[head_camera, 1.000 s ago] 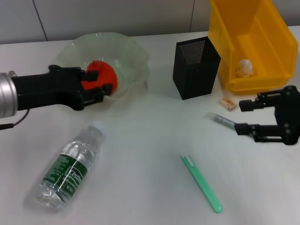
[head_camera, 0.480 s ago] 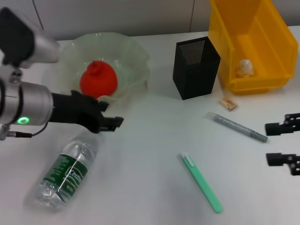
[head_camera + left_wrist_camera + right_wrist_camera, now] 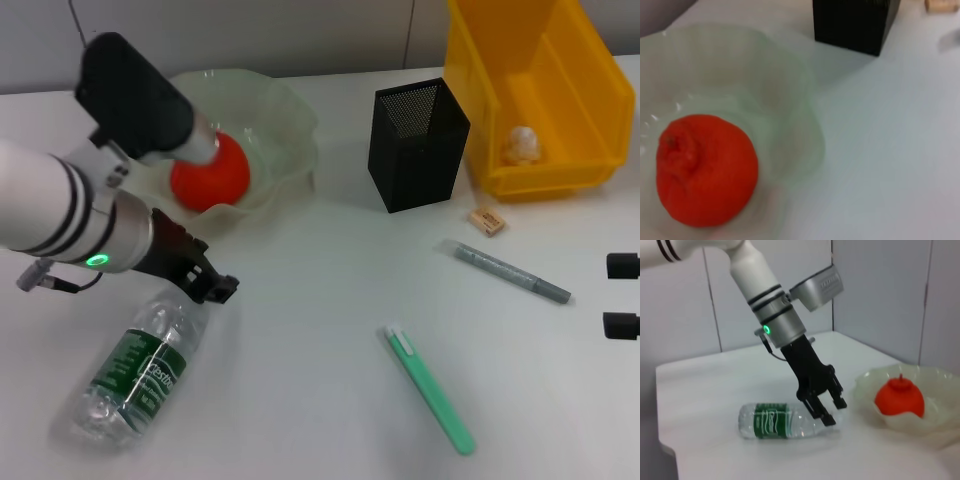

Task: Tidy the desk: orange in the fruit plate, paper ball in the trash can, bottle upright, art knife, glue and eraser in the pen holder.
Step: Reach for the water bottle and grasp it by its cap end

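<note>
over the bottle's (image 3: 140, 363) cap end hangs the left gripper (image 3: 208, 283), fingers spread and holding nothing; the bottle lies on its side at 8 o'clock on the table (image 3: 320, 400). at 10 o'clock the orange (image 3: 212, 172) sits in the plate (image 3: 285, 120). the paper ball (image 3: 523, 145) is in the yellow can (image 3: 530, 90) at 2 o'clock, pen holder (image 3: 417, 145) just beside it. the eraser (image 3: 486, 220) lies near the holder. at 3 o'clock the right gripper (image 3: 622, 295) shows only its tips, set apart and empty.
</note>
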Controlling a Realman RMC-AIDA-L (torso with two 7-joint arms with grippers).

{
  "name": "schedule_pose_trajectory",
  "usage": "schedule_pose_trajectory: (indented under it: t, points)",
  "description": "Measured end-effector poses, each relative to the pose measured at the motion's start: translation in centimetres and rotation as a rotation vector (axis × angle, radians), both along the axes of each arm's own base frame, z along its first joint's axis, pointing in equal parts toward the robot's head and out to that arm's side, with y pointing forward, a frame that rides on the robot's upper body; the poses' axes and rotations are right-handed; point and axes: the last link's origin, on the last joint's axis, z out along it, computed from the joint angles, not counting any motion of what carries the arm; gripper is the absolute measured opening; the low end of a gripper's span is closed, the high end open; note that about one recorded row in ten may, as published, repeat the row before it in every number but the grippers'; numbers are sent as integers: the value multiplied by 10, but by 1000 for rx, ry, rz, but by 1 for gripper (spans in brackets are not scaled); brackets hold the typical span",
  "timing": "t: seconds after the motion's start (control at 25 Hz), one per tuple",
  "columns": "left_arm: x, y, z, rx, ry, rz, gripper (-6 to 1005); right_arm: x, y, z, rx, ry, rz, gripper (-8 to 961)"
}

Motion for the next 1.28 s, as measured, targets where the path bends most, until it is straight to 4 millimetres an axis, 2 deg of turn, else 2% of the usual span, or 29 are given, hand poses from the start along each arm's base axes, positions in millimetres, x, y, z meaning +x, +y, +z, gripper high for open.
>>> schedule_pose_trajectory:
  t: [0.32,1.28]
  points:
    - [1,2,-3,17,21,0,569,8,-3,2,16,-3,-44,545]
    - [-7,6,-15,50,71,19,565,7,-3,0,8,20,-42,543]
